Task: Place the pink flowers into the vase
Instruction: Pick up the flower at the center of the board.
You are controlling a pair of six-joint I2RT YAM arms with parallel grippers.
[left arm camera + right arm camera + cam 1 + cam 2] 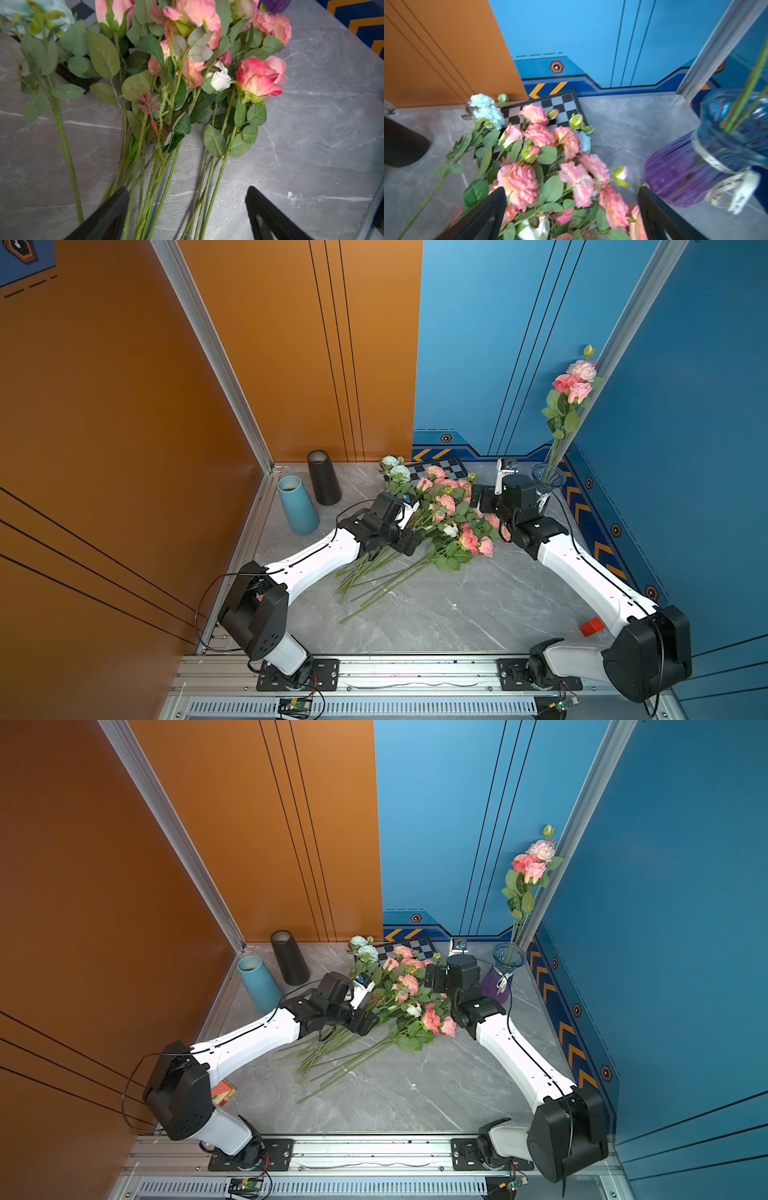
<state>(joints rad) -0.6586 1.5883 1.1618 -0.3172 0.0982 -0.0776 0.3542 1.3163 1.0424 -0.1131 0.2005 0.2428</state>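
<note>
We are holding the left tool [187,190] low over the table [311,145], jaws standing apart and gripping nothing, straddling a whole fan of green stems [164,187]. The right tool [572,188] is likewise apart and empty, hovering over the bloom ends just beside the vase [548,481].

The pink flowers [446,502] are mostly lying in a heap mid-table, heads toward 1 o'clock and stems trailing toward 7 o'clock. A few are already standing in the vase at the 2 o'clock corner.

Judgement: we are choosing the next stem. Too many stems are sitting between the left jaws, and a white rose [220,80] is lying among them. We are therefore aiming to:
- shift onto a single pink stem
- close on bare stem below the leaves
- lift slowly so the neighbours drop away

The pale blue sprays [397,470], at 11 o'clock of the heap, are not wanted.
</note>
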